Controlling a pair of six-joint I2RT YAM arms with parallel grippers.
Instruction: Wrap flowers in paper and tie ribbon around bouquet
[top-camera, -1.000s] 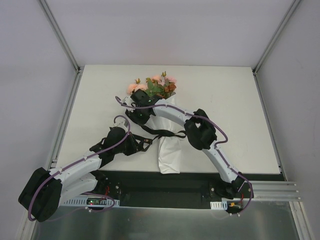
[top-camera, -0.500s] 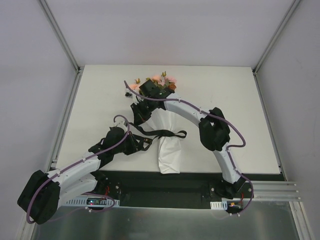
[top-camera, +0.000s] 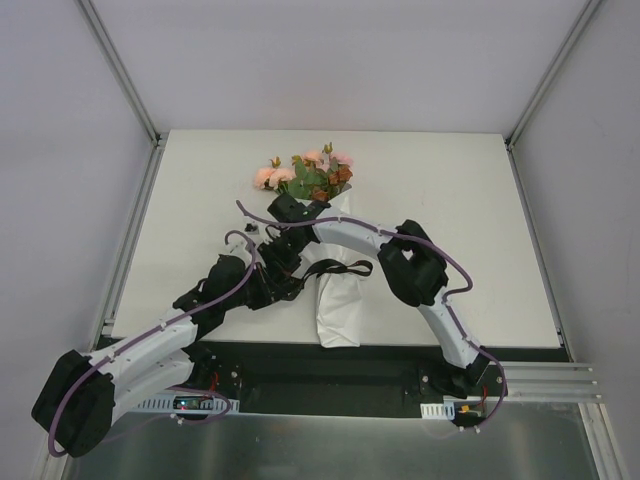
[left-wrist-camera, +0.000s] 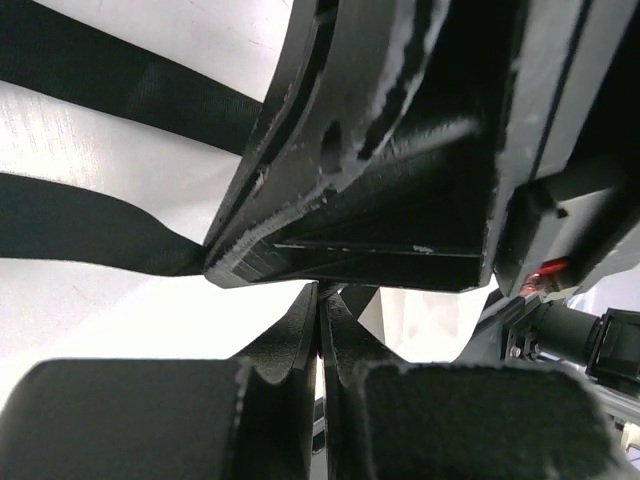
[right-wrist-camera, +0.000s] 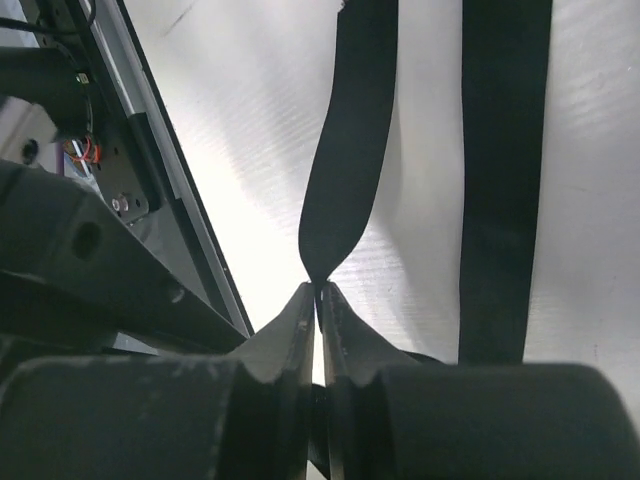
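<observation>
Your bouquet (top-camera: 338, 290) lies flat on the surface (top-camera: 450, 200), roughly in the middle. The flowers (top-camera: 305, 175) point at the far edge and the closed foot of the paper (top-camera: 335, 325) points at the arm bases. Treat that paper as your only container: it forms a cone around the stems, with the pink, peach and rust blooms and green leaves spilling from its far mouth. Nothing else sits in it that you can see. The ribbon (top-camera: 340, 268) crosses the cone about halfway down, with loose tails running off to the left, where both claws work close together. Your right claw (right-wrist-camera: 318, 290) has its fingers nearly pressed together, pinching a folded strand of the ribbon right at the tips, and a second strand runs free beside it. Your left claw (left-wrist-camera: 320, 300) is pressed fully together. Its tips are tucked under the body of the other claw, so you cannot tell whether a tail is caught between them. Expect the ribbon to be light, limp and probably slick, so it will likely slide out of a weak pinch; take it flat across its width, near a tail end. The paper looks thin and should crease or tear easily, and the whole bunch seems light enough to drag if you pull hard. Tension the ribbon across the cone, not along it, and stay off the blooms.
</observation>
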